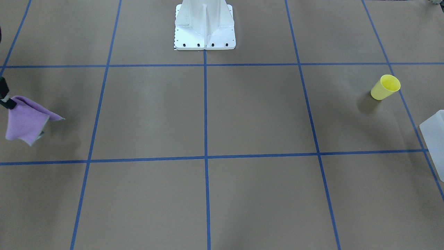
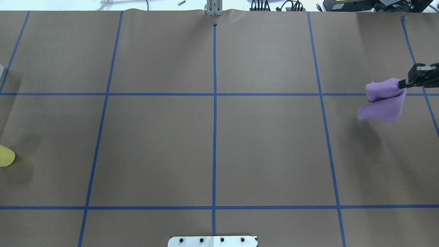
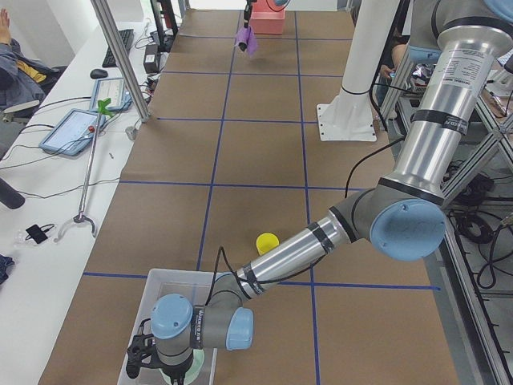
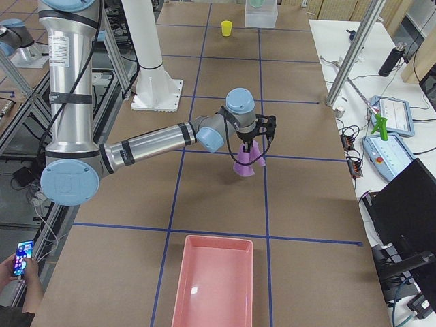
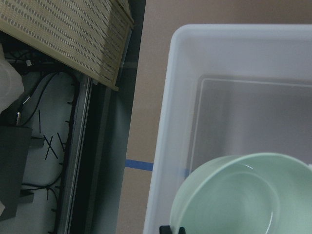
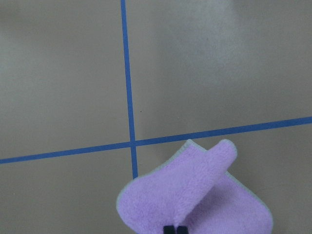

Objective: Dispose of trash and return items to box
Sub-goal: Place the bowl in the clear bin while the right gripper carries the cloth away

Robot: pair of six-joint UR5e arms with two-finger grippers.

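Right end effector (image 2: 402, 83) clamps purple cloth (image 2: 382, 106) aloft — left end effector (image 5: 173, 229), cannot tell

Silver tube arms (image 4: 146, 143), pale blue joint caps (image 3: 405, 231); white base plate (image 1: 204, 41), seemingly four dark screws (image 1: 198, 44) along its six-o'clock edge.

Right arm (image 4: 150, 146) reaches to 3 o'clock, right gripper (image 2: 402, 83) pinching a purple cloth (image 2: 384, 103). Left arm (image 3: 288, 257) reaches to 9 o'clock, left gripper (image 5: 173, 229) pointing down, fingertips together.

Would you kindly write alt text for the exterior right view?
The right gripper holds a purple cloth hanging above the brown table. A pink tray lies nearest; a yellow cup and the box stand at the far end.
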